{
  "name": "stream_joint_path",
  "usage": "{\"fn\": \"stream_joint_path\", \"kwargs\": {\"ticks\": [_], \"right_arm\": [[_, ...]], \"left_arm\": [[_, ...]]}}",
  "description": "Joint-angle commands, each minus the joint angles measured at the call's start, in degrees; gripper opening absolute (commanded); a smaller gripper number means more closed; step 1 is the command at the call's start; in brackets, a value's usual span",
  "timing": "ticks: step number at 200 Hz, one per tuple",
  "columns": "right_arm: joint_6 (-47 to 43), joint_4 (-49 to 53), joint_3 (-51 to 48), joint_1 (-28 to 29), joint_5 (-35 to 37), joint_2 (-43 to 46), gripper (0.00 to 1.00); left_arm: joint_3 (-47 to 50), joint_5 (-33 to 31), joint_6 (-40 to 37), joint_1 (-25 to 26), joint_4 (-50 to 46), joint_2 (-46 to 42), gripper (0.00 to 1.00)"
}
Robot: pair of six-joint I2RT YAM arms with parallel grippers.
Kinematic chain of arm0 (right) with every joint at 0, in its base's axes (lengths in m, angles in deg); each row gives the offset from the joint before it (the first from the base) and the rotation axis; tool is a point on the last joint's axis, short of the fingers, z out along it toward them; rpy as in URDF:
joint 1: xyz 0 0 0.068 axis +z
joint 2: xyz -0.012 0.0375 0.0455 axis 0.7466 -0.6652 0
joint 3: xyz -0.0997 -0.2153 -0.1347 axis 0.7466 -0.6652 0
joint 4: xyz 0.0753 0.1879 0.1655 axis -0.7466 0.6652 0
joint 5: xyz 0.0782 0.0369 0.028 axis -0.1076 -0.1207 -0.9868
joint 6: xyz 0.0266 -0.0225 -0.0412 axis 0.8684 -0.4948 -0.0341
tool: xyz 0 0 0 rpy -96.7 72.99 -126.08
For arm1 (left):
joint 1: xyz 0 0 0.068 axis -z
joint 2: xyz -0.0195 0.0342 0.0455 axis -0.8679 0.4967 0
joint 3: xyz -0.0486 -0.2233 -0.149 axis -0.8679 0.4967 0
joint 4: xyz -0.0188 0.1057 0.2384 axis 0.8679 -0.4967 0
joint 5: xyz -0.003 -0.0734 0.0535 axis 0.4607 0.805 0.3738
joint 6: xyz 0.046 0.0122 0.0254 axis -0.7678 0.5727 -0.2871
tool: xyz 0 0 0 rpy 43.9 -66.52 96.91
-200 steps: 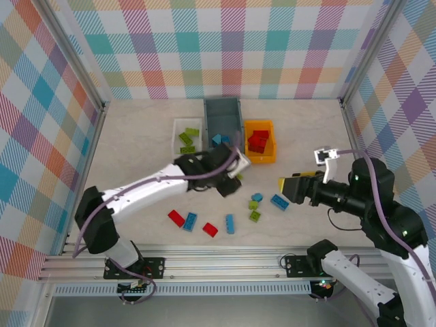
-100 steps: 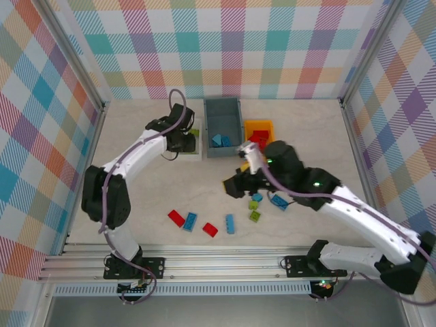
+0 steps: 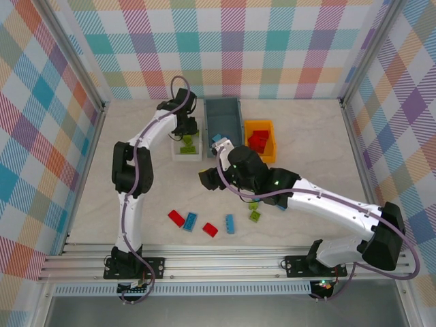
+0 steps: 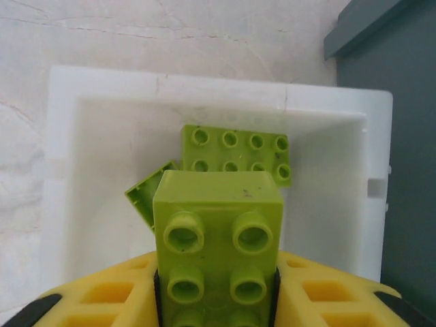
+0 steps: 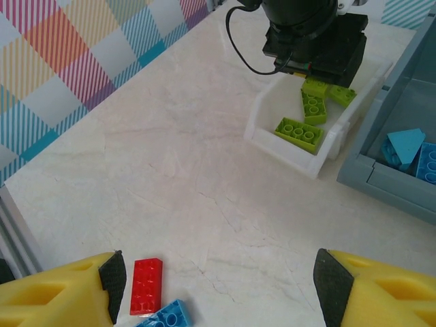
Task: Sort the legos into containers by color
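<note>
1. Pastel plaid walls are seen around a pale marbled table [image 3: 136,177], with three containers lined up at its far side: a white tray [image 4: 102,76], a grey-blue bin [image 3: 235,112] and an orange-yellow bin [image 3: 270,155].
2. The left gripper [image 4: 218,272] is held over the white tray, its yellow fingers [image 4: 320,289] clasped on a lime green brick [image 4: 218,218], studs facing the wrist camera.
3. Other green bricks [image 4: 235,153] are seen lying in the tray below.
4. Blue pieces [image 5: 402,144] are seen in the grey-blue bin and red pieces [image 3: 257,142] in the orange-yellow bin.
5. The right gripper [image 5: 218,279] is stretched over the middle of the table, fingers spread wide with nothing between them.
6. Loose bricks are scattered on the near part of the table: a red one [image 5: 146,286], a blue one [image 5: 167,317], and a mixed group [image 3: 230,223] nearby.
</note>
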Motion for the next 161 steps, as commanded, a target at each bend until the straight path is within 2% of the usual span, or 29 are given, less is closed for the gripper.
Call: {"fn": "stream_joint_path", "kwargs": {"ticks": [1, 25, 50, 65, 85, 101, 116, 131, 145, 161], "right_arm": [[1.3, -1.7, -0.8, 0.1, 0.8, 1.6, 0.75], [2.0, -1.5, -1.4, 0.1, 1.4, 1.4, 0.75], [3.5, -0.7, -2.2, 0.1, 3.3, 2.1, 0.75], [5.9, 1.1, -3.2, 0.0, 6.7, 3.2, 0.73], [14.0, 8.5, -4.7, -0.9, 14.5, 5.3, 0.70], [26.7, 20.5, -5.1, -3.5, 20.1, 6.6, 0.68], [33.7, 28.6, -6.3, -8.3, 18.6, 7.1, 0.66], [35.5, 33.2, -7.6, -13.8, 14.7, 6.7, 0.66], [34.1, 35.6, -8.8, -18.1, 11.7, 6.3, 0.68], [31.1, 37.8, -9.9, -20.4, 10.3, 5.6, 0.71]], "left_arm": [[-1.8, 2.2, -1.1, -0.3, -2.9, 0.8, 0.53], [1.3, 2.4, -0.6, -0.3, -1.4, -2.3, 0.60], [4.4, 2.3, 0.2, -0.4, -0.1, -7.1, 0.60], [7.1, 2.4, 1.4, -0.3, 1.3, -11.1, 0.59], [11.8, 3.1, 3.0, 0.8, 3.6, -17.5, 0.59], [16.9, 3.2, 3.5, 3.1, 6.1, -23.8, 0.59], [23.9, 4.7, 2.9, 7.0, 9.7, -30.6, 0.60], [31.6, 5.1, 4.6, 12.7, 13.1, -37.3, 0.60], [38.9, 4.0, 7.2, 20.2, 16.6, -43.5, 0.60], [47.1, 1.3, 11.3, 30.0, 22.2, -49.5, 0.60]]}}
